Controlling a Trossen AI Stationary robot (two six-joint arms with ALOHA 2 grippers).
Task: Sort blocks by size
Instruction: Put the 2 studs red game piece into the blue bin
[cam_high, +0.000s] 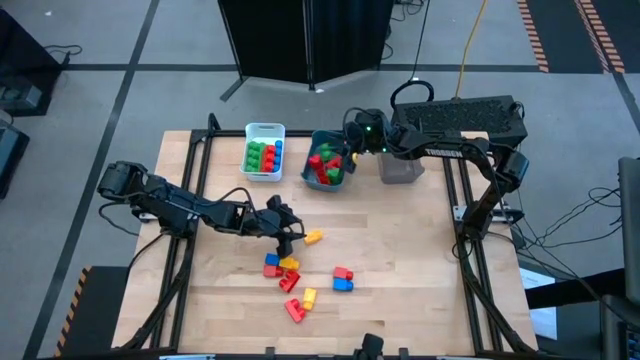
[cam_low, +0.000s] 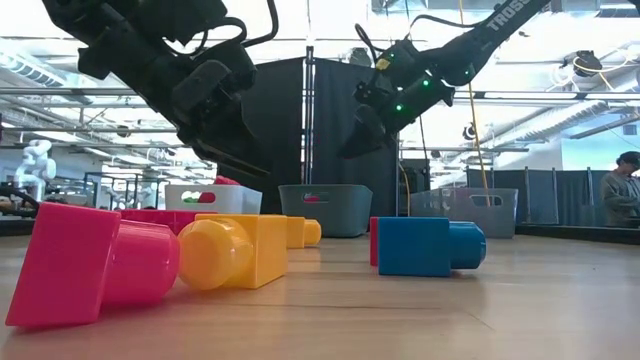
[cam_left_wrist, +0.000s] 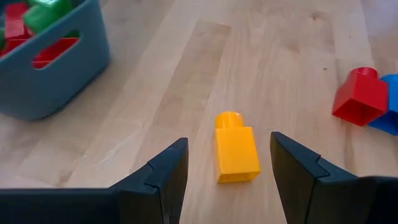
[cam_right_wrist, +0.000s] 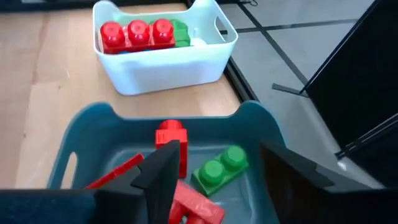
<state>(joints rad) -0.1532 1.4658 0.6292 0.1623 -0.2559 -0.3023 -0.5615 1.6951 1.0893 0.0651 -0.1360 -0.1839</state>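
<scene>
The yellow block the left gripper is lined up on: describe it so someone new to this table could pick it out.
Start at the teal bin at the table's far middle, then come toward the loose blocks nearer the front. The yellow block lies alone above that cluster, just ahead of the open left gripper's fingers; it is a single-stud brick touching nothing else.

Bright, even overhead light, soft shadows; the low view's nearest blocks (cam_low: 100, 262) are blurred.

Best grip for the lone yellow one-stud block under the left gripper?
Take the yellow block across its two flat long sides, coming straight down. It lies on its side on the table, stud pointing away, clear of neighbours. The open left gripper is already lined up on it, fingers parallel to those faces. Avoid the round stud; it would likely slip.
</scene>
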